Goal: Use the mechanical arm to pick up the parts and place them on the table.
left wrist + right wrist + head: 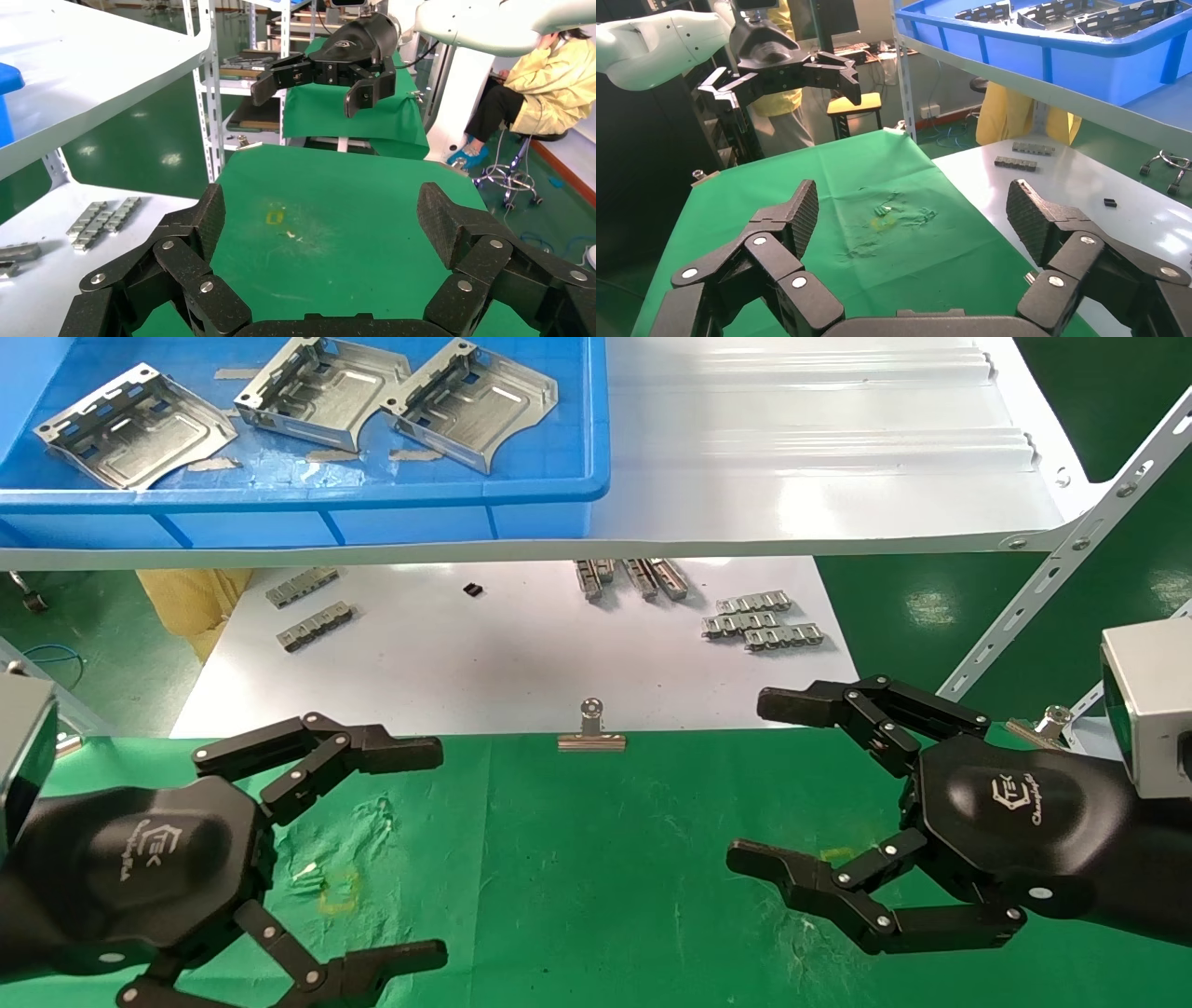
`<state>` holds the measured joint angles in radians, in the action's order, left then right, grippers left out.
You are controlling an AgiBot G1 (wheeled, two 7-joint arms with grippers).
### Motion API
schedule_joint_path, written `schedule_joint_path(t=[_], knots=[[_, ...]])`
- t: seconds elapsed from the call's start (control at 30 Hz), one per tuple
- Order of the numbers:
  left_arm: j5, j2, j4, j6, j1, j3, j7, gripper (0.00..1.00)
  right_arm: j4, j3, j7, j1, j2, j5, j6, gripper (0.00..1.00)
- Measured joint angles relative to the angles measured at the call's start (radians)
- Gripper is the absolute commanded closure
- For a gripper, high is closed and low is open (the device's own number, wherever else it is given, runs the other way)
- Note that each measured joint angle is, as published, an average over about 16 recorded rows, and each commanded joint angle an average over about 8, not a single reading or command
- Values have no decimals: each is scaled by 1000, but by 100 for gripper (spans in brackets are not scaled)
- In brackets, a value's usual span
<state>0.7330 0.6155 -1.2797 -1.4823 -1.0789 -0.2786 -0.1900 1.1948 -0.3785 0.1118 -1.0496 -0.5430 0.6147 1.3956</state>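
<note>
Nothing has been picked up yet: this looks like the start, with both hands poised over the table (596,859), a flat top under wrinkled bright green cloth with faint yellow marks. Above and behind it runs a glossy white shelf (819,458) carrying a blue plastic bin (307,500), and the three parts (307,398) lie side by side on the bin's floor (thin silver sheet-metal plates, roughly square, with an embossed centre and a folded, slotted edge). The left hand (410,845) and the right hand (773,784), both glossy black with jointed riveted fingers, hover low over the cloth, fingers spread wide and holding nothing. The next move, I judge, calls for one arm to rise over the bin's rim and pinch a plate by its raised edge, since the flat sheet offers little else to grip. Small silver link strips (762,619) lie on the white sheet (484,663) beyond.
</note>
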Motion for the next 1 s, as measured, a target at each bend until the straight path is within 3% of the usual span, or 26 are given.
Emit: schedule_joint_path(t=[0.47, 1.0], knots=[[71, 96, 87, 159, -124, -7, -7, 0, 0, 0, 0, 0, 0, 0, 0, 100], [349, 270, 448, 413, -513, -109, -25, 0, 0, 0, 0, 0, 0, 0, 0, 100]])
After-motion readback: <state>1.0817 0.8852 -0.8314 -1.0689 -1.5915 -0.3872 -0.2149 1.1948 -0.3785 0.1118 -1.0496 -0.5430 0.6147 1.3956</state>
